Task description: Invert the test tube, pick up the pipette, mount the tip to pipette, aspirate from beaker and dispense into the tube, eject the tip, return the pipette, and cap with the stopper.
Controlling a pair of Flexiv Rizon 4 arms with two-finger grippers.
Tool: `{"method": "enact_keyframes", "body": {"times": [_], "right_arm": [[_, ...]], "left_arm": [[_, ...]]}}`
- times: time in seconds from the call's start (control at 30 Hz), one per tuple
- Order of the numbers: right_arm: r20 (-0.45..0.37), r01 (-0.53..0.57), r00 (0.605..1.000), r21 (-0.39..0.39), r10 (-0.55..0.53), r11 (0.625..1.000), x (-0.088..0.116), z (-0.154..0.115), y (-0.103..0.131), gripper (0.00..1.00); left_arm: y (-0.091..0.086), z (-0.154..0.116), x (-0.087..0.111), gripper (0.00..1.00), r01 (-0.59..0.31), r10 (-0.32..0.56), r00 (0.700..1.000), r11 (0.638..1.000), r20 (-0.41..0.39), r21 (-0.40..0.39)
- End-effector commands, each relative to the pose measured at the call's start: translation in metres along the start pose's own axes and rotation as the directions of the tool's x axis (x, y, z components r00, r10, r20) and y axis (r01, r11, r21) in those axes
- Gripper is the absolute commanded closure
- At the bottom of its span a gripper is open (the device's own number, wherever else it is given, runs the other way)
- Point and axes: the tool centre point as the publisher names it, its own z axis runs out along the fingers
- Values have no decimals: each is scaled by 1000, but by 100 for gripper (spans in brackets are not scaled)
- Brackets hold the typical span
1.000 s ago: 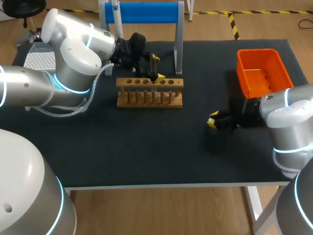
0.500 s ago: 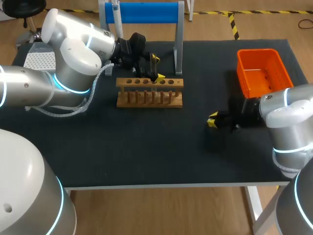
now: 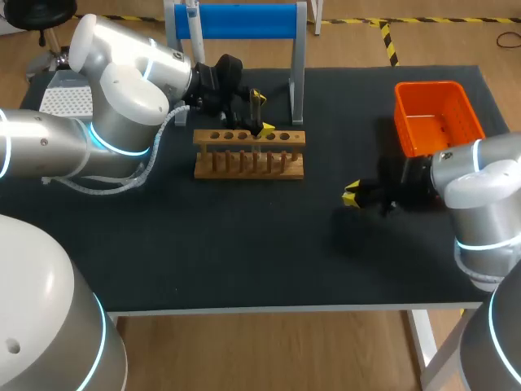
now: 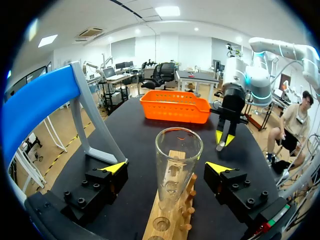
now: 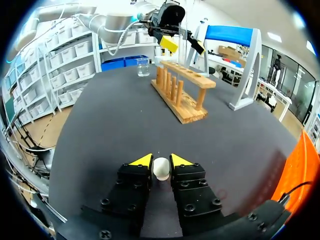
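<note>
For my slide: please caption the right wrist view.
Right end effector shut on a white stopper, wooden test tube rack ahead.

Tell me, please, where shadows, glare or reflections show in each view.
Head view: a faint shadow lies on the black mat below the right gripper. Left wrist view: the glass test tube catches light along its rim, and the wooden rack shows through it. Right wrist view: the white stopper stands out bright between the fingers.

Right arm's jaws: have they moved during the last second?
Yes, slightly: in the head view the right jaws have shifted a little toward the wooden rack.
</note>
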Motion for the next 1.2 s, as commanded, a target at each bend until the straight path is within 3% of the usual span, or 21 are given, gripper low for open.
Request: {"method": "enact_keyframes", "body": {"times": [0.03, 0.37, 0.9, 1.2], "right_arm": [[-23, 8, 1000, 1, -8, 1000, 0, -12, 7, 100], [-65, 47, 997, -8, -47, 999, -9, -33, 41, 100], [-194, 193, 962, -22, -194, 981, -12, -57, 153, 100], [-194, 193, 962, -22, -194, 981, -12, -57, 153, 100]], "left_arm": [[0, 0, -1, 0, 1, -1, 1000, 1000, -2, -3], [0, 0, -1, 0, 1, -1, 1000, 1000, -2, -3], [0, 0, -1, 0, 1, -1, 1000, 1000, -2, -3], [0, 0, -1, 0, 1, -1, 1000, 1000, -2, -3]]}}
